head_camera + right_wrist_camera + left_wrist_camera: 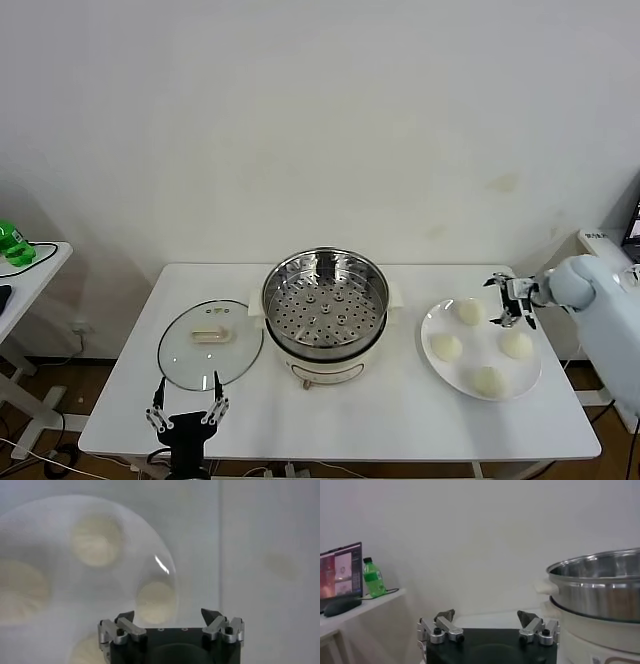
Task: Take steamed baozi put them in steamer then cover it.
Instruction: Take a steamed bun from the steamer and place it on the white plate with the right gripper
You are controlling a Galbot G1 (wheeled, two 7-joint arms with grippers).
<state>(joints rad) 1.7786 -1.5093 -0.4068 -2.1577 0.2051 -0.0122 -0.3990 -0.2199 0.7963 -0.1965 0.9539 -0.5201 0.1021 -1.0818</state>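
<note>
Hovering with jaws apart over the steamer's (325, 305) neighbouring plate (432, 325), the right gripper (510, 300) risks denting a soft baozi (470, 312) if it closes off-centre.

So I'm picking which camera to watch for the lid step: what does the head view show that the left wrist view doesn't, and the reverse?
Only the head view shows the cover lying flat on the table left of the steamer, the four steamed baozi on the white plate, and the open right gripper at the plate's far edge. Only the left wrist view shows a laptop and a dark computer mouse. Both show the steamer, the open left gripper and the green bottle.
</note>
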